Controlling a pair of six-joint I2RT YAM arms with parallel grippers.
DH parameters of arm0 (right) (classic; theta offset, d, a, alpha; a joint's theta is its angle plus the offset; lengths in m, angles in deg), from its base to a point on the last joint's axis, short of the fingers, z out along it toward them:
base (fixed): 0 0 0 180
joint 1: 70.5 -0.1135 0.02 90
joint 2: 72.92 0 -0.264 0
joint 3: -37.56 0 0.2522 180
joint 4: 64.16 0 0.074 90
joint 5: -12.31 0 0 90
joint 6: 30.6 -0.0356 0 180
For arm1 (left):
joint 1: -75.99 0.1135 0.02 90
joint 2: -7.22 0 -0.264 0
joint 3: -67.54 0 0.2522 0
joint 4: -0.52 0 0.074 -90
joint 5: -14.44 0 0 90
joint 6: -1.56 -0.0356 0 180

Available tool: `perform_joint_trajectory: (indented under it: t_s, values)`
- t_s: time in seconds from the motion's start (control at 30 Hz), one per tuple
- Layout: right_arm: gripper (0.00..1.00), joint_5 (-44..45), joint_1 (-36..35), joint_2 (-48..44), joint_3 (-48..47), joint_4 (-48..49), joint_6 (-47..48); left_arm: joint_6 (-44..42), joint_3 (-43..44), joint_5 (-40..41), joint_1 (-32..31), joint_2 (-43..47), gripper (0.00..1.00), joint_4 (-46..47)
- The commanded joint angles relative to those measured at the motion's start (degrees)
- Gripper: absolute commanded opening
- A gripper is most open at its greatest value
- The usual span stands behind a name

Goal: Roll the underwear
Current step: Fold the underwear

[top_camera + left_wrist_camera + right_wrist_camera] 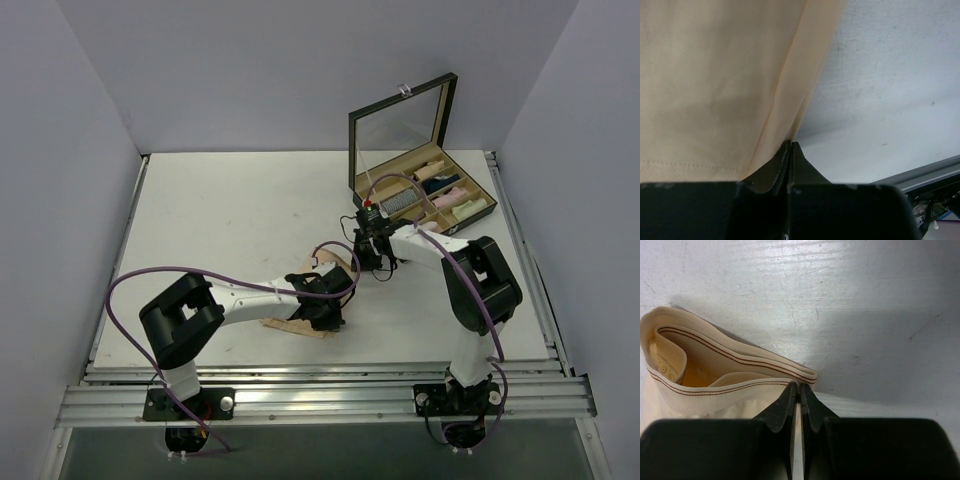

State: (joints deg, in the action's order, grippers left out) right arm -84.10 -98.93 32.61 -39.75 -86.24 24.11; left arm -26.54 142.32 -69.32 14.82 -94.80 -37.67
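Observation:
The underwear is pale peach-beige cloth lying on the white table between my two arms. In the left wrist view it fills the left and top of the frame. My left gripper is shut, with the cloth's folded edge pinched at its tips; it sits at the garment's near right side. In the right wrist view the waistband, cream with thin red stripes, gapes open to the left. My right gripper is shut on the waistband's end; it sits at the garment's far right corner.
An open black box with a glass lid stands at the back right and holds several cloth rolls in compartments. Purple cables loop over both arms. The metal rail runs along the near table edge. White walls enclose the table.

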Motion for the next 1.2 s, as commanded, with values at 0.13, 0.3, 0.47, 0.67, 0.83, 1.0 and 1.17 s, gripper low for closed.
perform_joint_trajectory:
  t_s: [0.13, 0.3, 0.47, 0.67, 0.83, 1.0, 1.17]
  values:
    - [0.0, 2.9, 0.74, -1.82, -1.49, -0.21, 1.27, -0.56, -0.81, 2.2, -0.36, -2.13, 0.02, -8.97]
    - [0.0, 2.81, 1.09, -2.97, -0.53, 0.84, 1.19, -0.04, -0.81, 2.11, -0.36, -2.75, 0.02, -8.97]
    - [0.0, 1.76, 2.06, -4.54, 0.62, 2.68, 1.98, 0.67, -0.9, 2.11, -0.36, -2.92, 0.02, -9.32]
    - [0.0, 0.88, 2.5, -4.56, 0.53, 3.13, 2.94, 0.76, -0.37, 2.37, -0.36, -3.19, 0.02, -9.94]
    - [0.0, 1.67, 2.59, -4.11, 2.63, 2.43, 2.24, 0.76, 0.59, 2.46, -0.36, -2.75, 0.02, -10.73]
    - [0.0, 1.49, 2.5, -6.04, 5.45, 2.6, 0.66, 0.06, 3.58, 2.11, -0.36, -0.21, 0.05, -11.87]
    - [0.0, 2.11, 2.5, -8.58, 6.59, 1.64, 0.04, -0.65, 6.92, 1.06, -0.36, 4.19, 0.12, -12.66]
